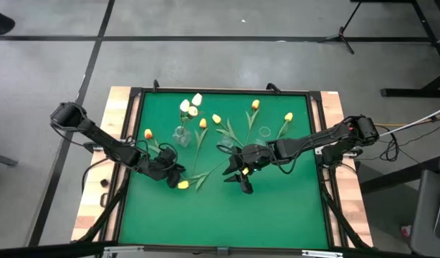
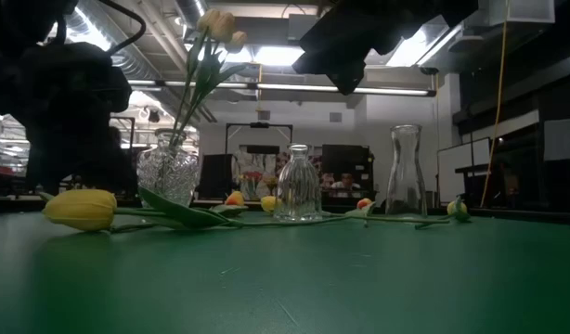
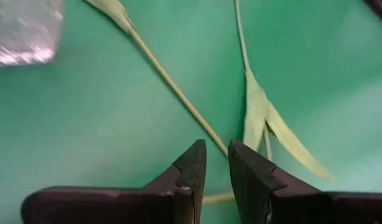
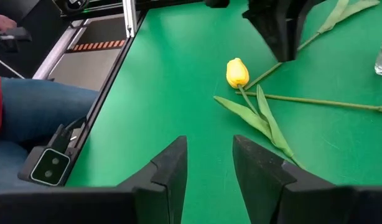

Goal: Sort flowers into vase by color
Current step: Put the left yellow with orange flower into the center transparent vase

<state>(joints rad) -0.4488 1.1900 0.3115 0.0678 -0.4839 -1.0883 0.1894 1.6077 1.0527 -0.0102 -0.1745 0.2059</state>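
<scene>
hovering left gripper over stem, fingers ajar

black jointed arms (cabled), wedge-shaped dark fingers.

Green tabletop: whole 6 o'clock half bare, open passage. Centre blocked by left gripper at 8 o'clock and right gripper in the middle, loose flowers lying between. Toward 12 o'clock: cut-glass vase, second clear vase, stems scattered around them. Narrow gap only between the vases.
</scene>
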